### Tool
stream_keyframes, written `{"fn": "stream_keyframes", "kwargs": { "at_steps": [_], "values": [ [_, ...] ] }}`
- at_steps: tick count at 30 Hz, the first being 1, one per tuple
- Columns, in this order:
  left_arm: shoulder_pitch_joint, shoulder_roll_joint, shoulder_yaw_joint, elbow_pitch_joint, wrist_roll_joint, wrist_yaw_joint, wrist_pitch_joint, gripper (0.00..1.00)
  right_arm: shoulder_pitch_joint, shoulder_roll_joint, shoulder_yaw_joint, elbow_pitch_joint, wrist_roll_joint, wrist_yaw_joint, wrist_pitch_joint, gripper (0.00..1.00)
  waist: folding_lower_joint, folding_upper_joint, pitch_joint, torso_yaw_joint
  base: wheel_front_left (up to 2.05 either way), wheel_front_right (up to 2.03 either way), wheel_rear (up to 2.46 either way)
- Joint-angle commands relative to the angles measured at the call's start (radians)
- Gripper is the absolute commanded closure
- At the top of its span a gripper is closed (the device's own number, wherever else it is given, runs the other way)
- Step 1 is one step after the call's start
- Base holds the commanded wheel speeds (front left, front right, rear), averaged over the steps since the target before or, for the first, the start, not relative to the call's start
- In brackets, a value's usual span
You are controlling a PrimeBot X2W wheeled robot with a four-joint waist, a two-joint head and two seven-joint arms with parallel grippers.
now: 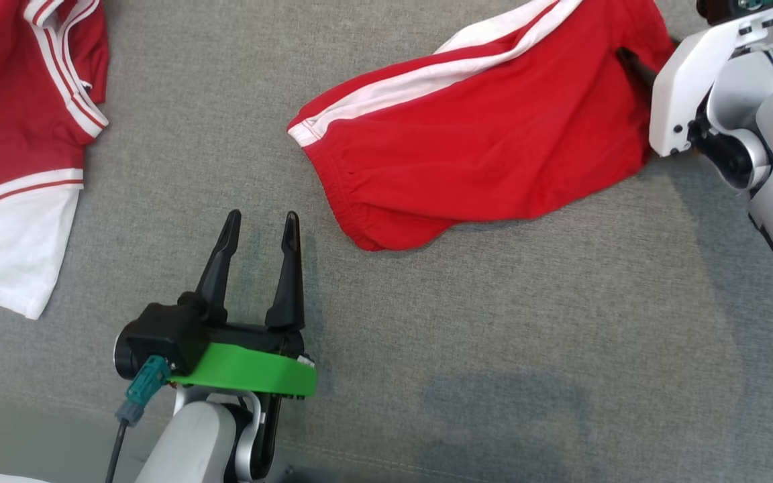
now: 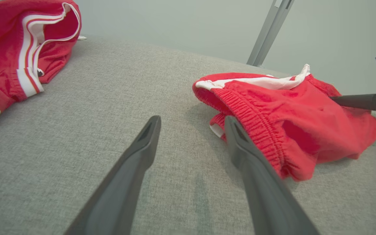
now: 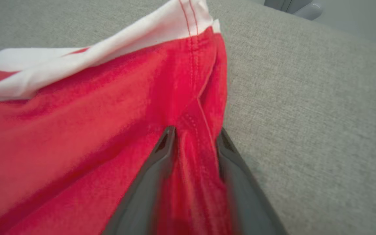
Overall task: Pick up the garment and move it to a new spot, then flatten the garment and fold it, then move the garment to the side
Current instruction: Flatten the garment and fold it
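Two red garments lie on the grey surface (image 1: 494, 335): the red shorts (image 1: 494, 141) by its far edge toward the right, and a red-and-white shirt (image 1: 17, 121) toward its far left corner. The right wrist view shows more closely than the head view that the right gripper (image 3: 195, 130) has its fingers (image 3: 162, 156) either side of a raised fold of the shorts; whether they pinch it cannot be told. The left gripper (image 1: 262, 215) has its fingers spread, empty, over bare surface beside the waistband.

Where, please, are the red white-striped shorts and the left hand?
red white-striped fabric shorts (image 1: 494, 134), head view, middle of the red panel.
left hand (image 1: 262, 216), head view, midway between its fingertips.
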Motion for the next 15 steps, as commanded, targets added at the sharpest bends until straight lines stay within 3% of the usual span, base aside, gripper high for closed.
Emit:
{"fn": "stream_keyframes", "kwargs": {
  "at_steps": [1, 8, 15],
  "values": [
    [0.010, -0.001, 0.003, 0.003, 0.006, -0.006, -0.006, 0.00, 0.044, 0.000, 0.013, 0.017, 0.010, 0.000, 0.015, 1.00, 0.0000, 0.0036, -0.014, -0.012, 0.00, 0.00, 0.00],
    [0.090, 0.015, 0.014, 0.028, 0.022, -0.038, -0.005, 0.00, 0.114, 0.051, -0.041, 0.011, 0.101, 0.000, -0.063, 1.00, 0.0000, 0.0036, -0.109, -0.097, 0.00, 0.00, 0.00],
    [0.204, 0.033, 0.043, 0.015, 0.027, -0.055, -0.005, 0.00, 0.252, 0.039, -0.063, -0.054, 0.219, 0.000, -0.098, 1.00, 0.0000, 0.0036, -0.222, -0.205, 0.00, 0.00, 0.00]
  ]
}}
